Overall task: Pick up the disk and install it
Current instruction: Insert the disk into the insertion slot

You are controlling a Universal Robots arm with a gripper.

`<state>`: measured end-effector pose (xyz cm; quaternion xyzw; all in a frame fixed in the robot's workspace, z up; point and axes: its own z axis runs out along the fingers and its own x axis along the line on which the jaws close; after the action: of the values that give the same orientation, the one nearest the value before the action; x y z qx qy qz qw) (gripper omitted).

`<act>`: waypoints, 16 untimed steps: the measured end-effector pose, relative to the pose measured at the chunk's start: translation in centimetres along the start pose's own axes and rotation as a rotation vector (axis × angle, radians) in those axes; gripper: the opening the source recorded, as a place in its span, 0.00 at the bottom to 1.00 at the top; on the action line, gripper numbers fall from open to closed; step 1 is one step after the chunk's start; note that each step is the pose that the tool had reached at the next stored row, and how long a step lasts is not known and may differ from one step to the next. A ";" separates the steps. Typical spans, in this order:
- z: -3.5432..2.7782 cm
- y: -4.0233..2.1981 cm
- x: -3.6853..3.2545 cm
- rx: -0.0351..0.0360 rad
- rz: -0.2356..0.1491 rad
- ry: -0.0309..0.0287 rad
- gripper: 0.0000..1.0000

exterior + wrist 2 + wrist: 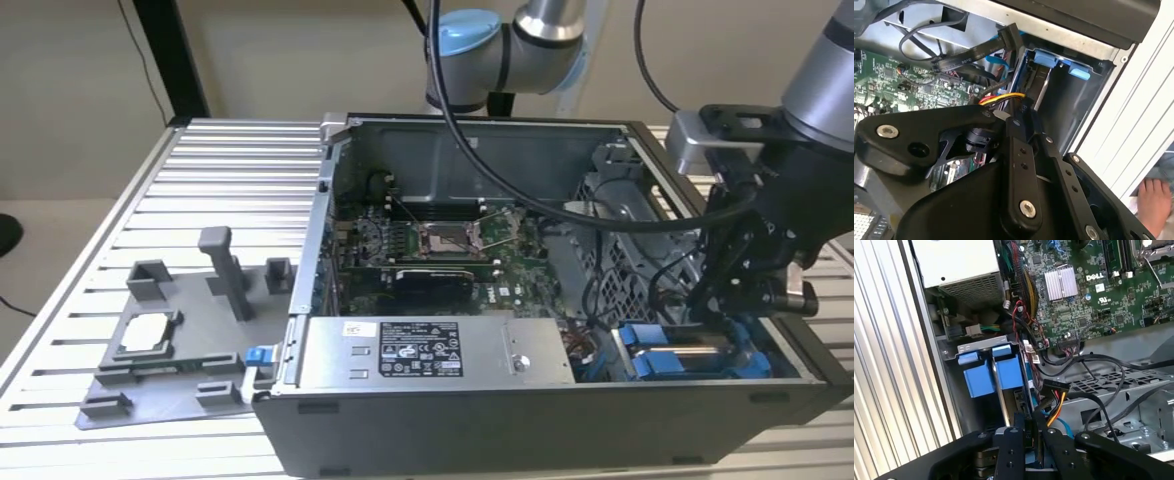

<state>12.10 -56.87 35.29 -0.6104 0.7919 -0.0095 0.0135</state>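
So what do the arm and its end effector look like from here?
The arm is silver-grey tubing with a light blue joint cap and black cables hanging off it. The end effector is matte black: jointed bars dotted with silver screw heads, under a grey wrist bracket.

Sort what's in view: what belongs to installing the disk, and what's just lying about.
Job: disk in its blue bracket; gripper right by it; computer case holding it.
Lying about: grey fixture tray; small silver chip on it; power supply; motherboard.
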 end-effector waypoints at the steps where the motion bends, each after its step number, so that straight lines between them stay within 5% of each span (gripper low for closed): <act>1: 0.09 -0.04 -0.19 0.0009 0.000 0.0040 0.00; 3: 0.25 -0.13 -0.49 0.0032 0.000 0.0149 0.00; 7: 0.41 -0.30 -0.80 0.0063 -0.002 0.0508 0.00; 13: 0.54 -0.33 -1.21 -0.0002 -0.005 0.1039 0.00; 16: 0.66 -0.22 -1.68 0.0030 -0.007 0.1202 0.00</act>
<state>12.76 -55.30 34.66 -0.6114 0.7892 -0.0474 -0.0333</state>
